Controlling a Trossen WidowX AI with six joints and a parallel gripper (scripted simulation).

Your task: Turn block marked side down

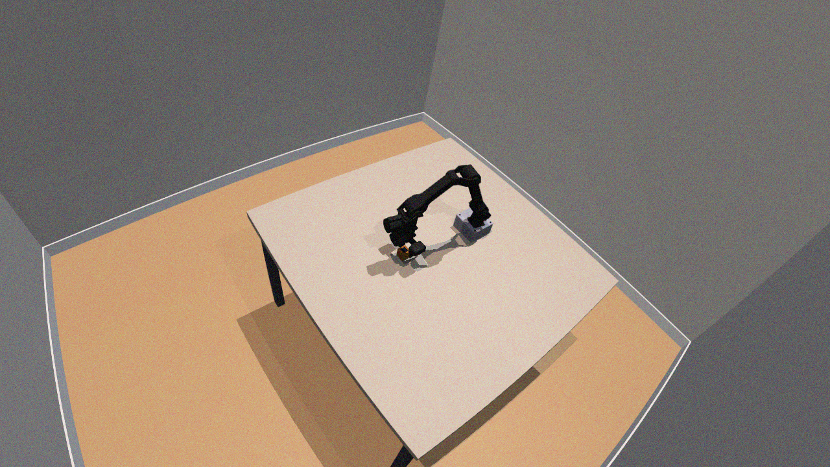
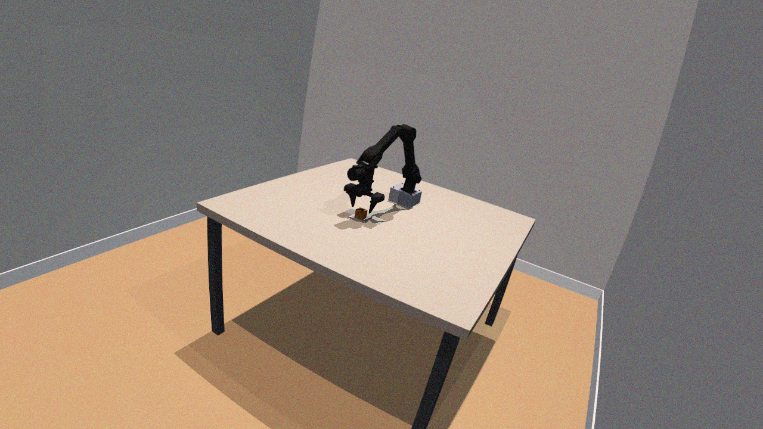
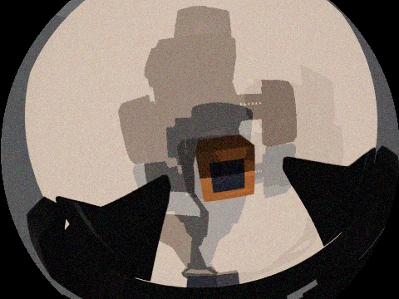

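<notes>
The block (image 1: pixel 403 254) (image 2: pixel 360 214) (image 3: pixel 226 154) is a small orange cube resting on the table (image 1: pixel 464 325) (image 2: pixel 427 255). Its marked side, with a dark square (image 3: pixel 228 176), faces up. Part of the block lies in the arm's shadow. My gripper (image 2: pixel 361 209) (image 3: pixel 229 173) is open and empty and points down over the block. In the wrist view one finger stands to the left of the block and one to the right, with gaps between. In the exterior view the fingertips look a little higher than the block's base. In the top view the arm partly hides the fingers.
The arm's grey base (image 1: pixel 473 227) (image 2: pixel 405 196) stands on the table behind the block, and the black arm (image 1: pixel 432 191) (image 2: pixel 381 149) arches from it. Shadows of the arm and gripper fall around the block. The near table edge lies in front of the block.
</notes>
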